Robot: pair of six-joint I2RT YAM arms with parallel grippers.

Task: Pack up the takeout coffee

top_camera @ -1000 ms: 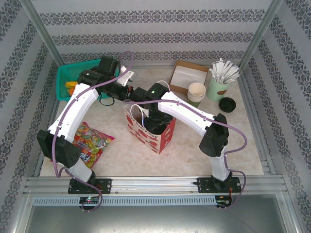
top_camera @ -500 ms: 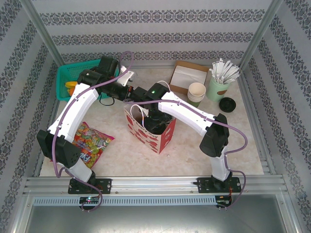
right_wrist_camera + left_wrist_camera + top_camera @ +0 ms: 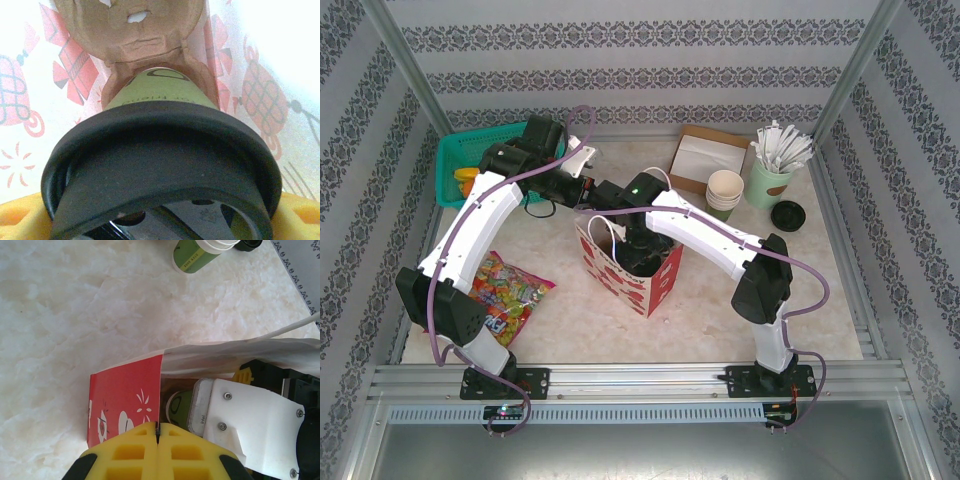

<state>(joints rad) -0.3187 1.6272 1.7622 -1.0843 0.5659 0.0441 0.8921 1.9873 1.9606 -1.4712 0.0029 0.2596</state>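
- Two arms meet at a red patterned paper bag [image 3: 620,282] standing open near the middle of the marble table [image 3: 740,310].
- The left gripper [image 3: 157,429] reaches in from the far-left side. Its yellow fingers [image 3: 130,452] are pressed tight together, and the bag's rim runs into the seam between them, so it pinches the bag's far-left edge.
- The right gripper [image 3: 160,220] is lowered through the mouth of the bag. Its jaws stand wide apart, one yellow pad [image 3: 20,220] on each side of the black lid, clamped on the takeout coffee [image 3: 160,100].
- The takeout coffee is inside the bag, low down, between the red-printed walls. Its green base sits against a brown cardboard insert [image 3: 130,30] at the bottom of the bag.
- From the left wrist view a sliver of the green cup shows just inside the bag, beside the right arm's white wrist plate [image 3: 250,425].
- A teal basket [image 3: 455,160] sits in the far-left corner.
- A bright sweets packet [image 3: 510,290] lies near-left of the bag, apart from it.
- At the far right stand a brown box [image 3: 705,155], a stack of pale paper cups [image 3: 725,190], a paler green cup [image 3: 768,185] full of white sticks, and a loose black lid [image 3: 787,215], all well apart from the bag.
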